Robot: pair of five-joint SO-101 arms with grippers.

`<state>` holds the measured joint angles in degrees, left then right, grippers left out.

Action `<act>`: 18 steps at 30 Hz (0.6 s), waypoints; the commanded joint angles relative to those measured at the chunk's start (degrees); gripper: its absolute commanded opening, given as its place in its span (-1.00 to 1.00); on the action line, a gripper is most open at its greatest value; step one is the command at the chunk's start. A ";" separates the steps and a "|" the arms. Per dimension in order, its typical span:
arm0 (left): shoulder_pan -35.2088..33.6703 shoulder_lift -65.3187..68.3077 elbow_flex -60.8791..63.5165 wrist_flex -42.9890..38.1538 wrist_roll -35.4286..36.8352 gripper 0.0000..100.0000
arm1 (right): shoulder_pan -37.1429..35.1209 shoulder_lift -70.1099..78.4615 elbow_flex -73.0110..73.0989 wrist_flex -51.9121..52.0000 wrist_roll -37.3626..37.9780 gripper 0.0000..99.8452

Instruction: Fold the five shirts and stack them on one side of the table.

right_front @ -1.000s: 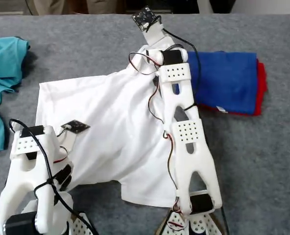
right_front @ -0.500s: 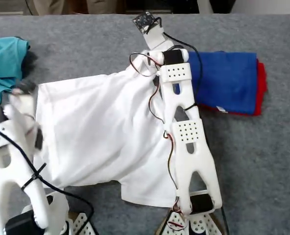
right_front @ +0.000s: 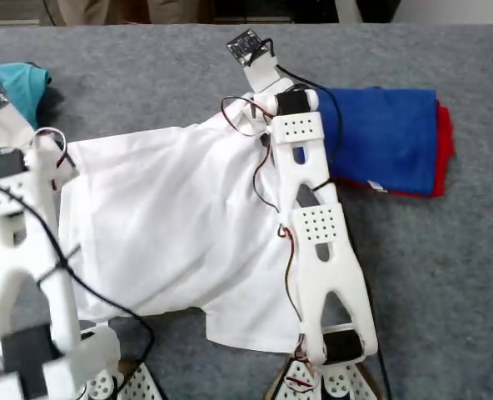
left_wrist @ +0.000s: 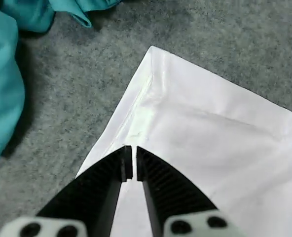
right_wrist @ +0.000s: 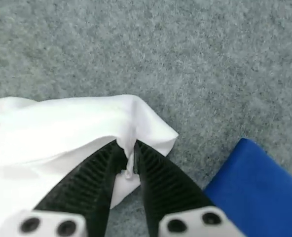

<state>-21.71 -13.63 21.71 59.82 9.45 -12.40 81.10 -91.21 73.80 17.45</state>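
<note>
From above – a white shirt [right_front: 171, 225] lies spread, a little rumpled, across the middle of the grey bench [right_front: 446, 275]. The right arm [right_front: 313, 225] stretches over it to its far corner, beside a folded blue shirt [right_front: 384, 137] that rests on a red shirt [right_front: 445, 142] at one side of the bench. The left arm [right_front: 22, 250] stands at the white shirt's opposite far corner, near the loose teal shirts [right_front: 9, 100] at the bench's other edge.

Left wrist – the left hand [left_wrist: 133, 155] hangs over the hemmed corner of the white shirt [left_wrist: 210, 138], its fingers pressed almost together with only a thin slit between them and no cloth seen in it. Teal cloth [left_wrist: 3, 94] lies just beyond the corner on bare bench.

Right wrist – the right hand [right_wrist: 127, 148] pinches a gathered fold at the white shirt's corner [right_wrist: 52, 128], the blue shirt's edge [right_wrist: 254, 182] close by.
</note>
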 commanded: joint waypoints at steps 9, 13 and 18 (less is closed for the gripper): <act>1.32 23.69 -26.11 6.24 14.07 -0.80 | 0.92 -0.48 -4.35 -2.37 0.44 -1.00; 1.58 31.08 -34.20 10.37 19.43 -0.79 | 0.84 -0.48 -4.35 -2.37 0.44 -1.00; 1.67 40.04 -43.34 15.91 22.15 -0.69 | 0.84 -0.48 -4.35 -2.37 0.53 -1.00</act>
<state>-20.66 24.18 -14.51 72.66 30.02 -12.22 81.10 -91.21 72.75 17.45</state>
